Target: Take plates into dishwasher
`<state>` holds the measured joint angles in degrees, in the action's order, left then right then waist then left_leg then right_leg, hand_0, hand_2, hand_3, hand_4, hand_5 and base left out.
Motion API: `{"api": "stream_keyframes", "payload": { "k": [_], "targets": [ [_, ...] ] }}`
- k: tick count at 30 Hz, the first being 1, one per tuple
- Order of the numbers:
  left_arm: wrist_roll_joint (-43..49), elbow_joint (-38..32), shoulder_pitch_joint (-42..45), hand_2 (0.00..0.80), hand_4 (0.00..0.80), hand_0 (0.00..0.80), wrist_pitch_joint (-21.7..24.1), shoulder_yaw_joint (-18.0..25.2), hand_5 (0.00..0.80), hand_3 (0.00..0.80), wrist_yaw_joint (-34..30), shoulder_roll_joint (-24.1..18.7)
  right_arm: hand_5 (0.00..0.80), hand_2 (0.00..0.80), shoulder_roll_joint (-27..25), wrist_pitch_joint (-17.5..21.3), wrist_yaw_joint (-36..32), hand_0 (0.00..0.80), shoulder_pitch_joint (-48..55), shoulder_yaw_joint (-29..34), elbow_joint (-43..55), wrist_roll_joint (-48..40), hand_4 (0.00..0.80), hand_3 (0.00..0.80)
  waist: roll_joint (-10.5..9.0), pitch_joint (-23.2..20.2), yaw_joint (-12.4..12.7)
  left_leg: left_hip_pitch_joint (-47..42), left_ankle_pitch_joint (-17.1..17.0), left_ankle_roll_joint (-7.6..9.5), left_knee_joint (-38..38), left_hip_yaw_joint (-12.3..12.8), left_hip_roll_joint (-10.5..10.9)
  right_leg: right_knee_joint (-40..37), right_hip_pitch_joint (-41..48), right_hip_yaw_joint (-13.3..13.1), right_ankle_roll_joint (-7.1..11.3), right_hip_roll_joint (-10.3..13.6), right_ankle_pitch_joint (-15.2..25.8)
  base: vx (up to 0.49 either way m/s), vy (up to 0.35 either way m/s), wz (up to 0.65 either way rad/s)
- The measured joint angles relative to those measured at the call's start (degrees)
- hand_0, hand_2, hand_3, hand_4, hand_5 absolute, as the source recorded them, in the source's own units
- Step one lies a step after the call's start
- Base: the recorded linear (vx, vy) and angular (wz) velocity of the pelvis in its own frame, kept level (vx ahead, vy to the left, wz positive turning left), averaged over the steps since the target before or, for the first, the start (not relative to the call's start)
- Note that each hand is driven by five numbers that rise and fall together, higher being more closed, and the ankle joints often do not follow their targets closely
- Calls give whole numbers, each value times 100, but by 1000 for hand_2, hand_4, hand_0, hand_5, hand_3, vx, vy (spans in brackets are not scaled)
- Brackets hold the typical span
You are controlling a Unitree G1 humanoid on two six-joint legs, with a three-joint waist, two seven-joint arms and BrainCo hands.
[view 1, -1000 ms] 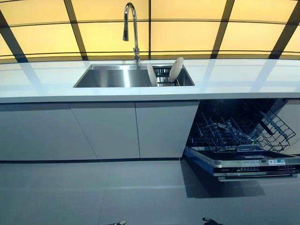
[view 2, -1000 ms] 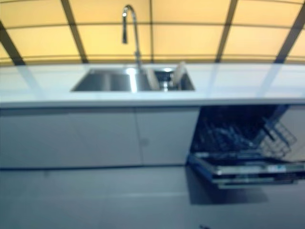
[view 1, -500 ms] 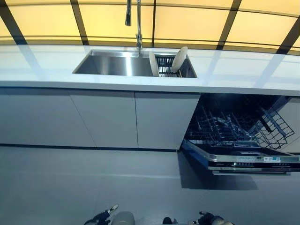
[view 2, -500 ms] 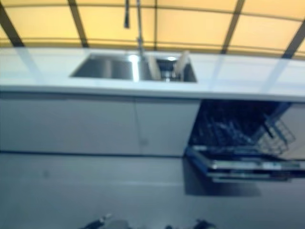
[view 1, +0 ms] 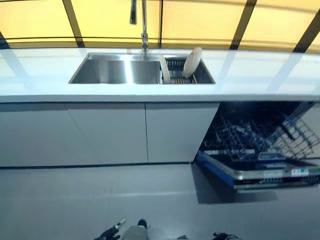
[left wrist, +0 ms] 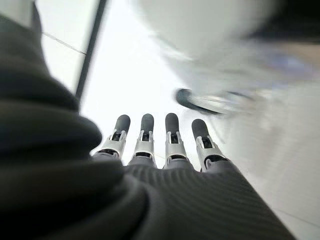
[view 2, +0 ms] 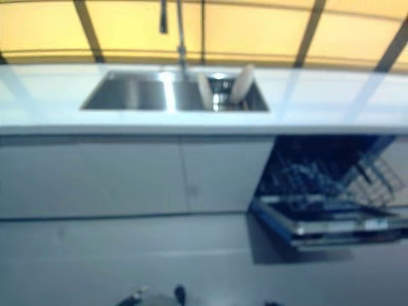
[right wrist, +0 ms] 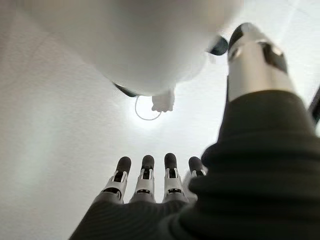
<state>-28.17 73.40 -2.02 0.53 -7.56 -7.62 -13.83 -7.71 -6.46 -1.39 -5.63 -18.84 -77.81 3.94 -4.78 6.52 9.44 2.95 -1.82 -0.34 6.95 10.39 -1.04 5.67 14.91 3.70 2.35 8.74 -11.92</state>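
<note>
Two white plates stand on edge in a dark rack [view 1: 176, 76] in the right part of the steel sink [view 1: 115, 70]: a round one [view 1: 192, 61] leaning right and a thinner one [view 1: 164, 69] to its left. The dishwasher [view 1: 255, 145] under the counter at the right is open, its wire rack [view 1: 250, 137] pulled out over the lowered door [view 1: 265, 174]. Both hands hang low, far from the counter. My left hand [left wrist: 150, 147] has straight fingers and holds nothing. My right hand [right wrist: 147, 182] is also open and empty, thumb [right wrist: 255, 55] apart.
A tall tap [view 1: 143, 22] rises behind the sink. The white counter [view 1: 45, 80] runs the full width above grey cabinet doors [view 1: 110, 132]. Grey floor [view 1: 100, 200] lies between me and the cabinets. The open dishwasher door juts out into the floor at the right.
The whole picture has shifted, so the camera has moved: the sink looks a little larger. Plates and dishwasher stay as they were.
</note>
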Motion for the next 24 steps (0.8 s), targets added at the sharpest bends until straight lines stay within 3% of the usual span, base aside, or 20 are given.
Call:
{"api": "stream_keyframes", "payload": {
  "k": [1,7,9,11,12,14,15,18,22,24],
  "targets": [
    [4,9,-49,0,0,0,-30,-4,0,0,-1,19,0,0,21,1,5,0,-13,9,5,0,0,0,-33,-27,-5,57,110,5,147,16,33,-184,90,5,98,40,59,233,145,-9],
    [46,28,-98,0,0,0,-179,-97,0,0,24,73,0,0,-84,-21,115,0,75,19,-26,12,0,0,47,-135,-83,177,426,51,356,-48,188,-180,86,0,153,131,74,186,146,-1],
    [47,38,-93,0,0,0,-260,-165,0,0,21,165,0,0,-219,-18,194,0,67,38,-96,-23,0,0,269,-231,-122,30,326,170,-6,-285,161,1121,-588,-6,182,19,94,268,144,-16],
    [81,106,-72,0,0,0,-308,-249,0,0,32,123,0,0,-284,0,353,0,54,151,22,-239,0,0,333,-238,-443,-299,143,266,-365,-561,168,2828,-1327,-22,238,56,372,340,-6,31],
    [182,171,-83,0,0,0,-346,-309,0,0,59,124,0,0,-279,13,399,0,89,202,81,-320,0,0,315,-255,-623,-509,69,303,-575,-650,186,3090,-1533,-22,280,62,172,340,-159,43],
    [261,195,-156,0,0,0,-365,-484,0,0,103,106,0,0,-248,43,476,0,91,198,121,-424,0,0,239,-286,-741,-634,57,296,-770,-679,203,1961,-1807,16,259,34,49,399,-363,22],
    [260,209,-229,0,0,0,-363,-527,0,0,101,146,0,0,-257,87,504,0,94,201,122,-470,0,0,231,-281,-766,-603,59,296,-803,-722,223,1244,-1934,-2,347,34,170,361,-408,26],
    [251,267,-377,0,0,0,-356,-575,0,0,106,204,0,0,-255,191,566,0,-33,227,177,-532,0,0,263,-213,-1090,-433,34,335,-766,-1071,236,-288,-2273,-172,601,45,993,195,-247,55],
    [230,240,-264,0,0,0,-326,-462,0,0,175,233,0,0,-188,12,697,0,-85,252,265,-516,0,0,104,-69,-1157,-732,208,69,-772,-1385,236,-332,-2057,-168,454,17,1447,248,-130,56],
    [286,192,-150,0,0,0,-214,-451,0,0,-7,243,0,0,-271,-3,702,0,-46,269,262,-513,0,0,182,-43,-1145,-944,283,-40,-861,-1338,-24,-300,-1879,-21,281,-158,1590,219,-69,54]
  ]
}}
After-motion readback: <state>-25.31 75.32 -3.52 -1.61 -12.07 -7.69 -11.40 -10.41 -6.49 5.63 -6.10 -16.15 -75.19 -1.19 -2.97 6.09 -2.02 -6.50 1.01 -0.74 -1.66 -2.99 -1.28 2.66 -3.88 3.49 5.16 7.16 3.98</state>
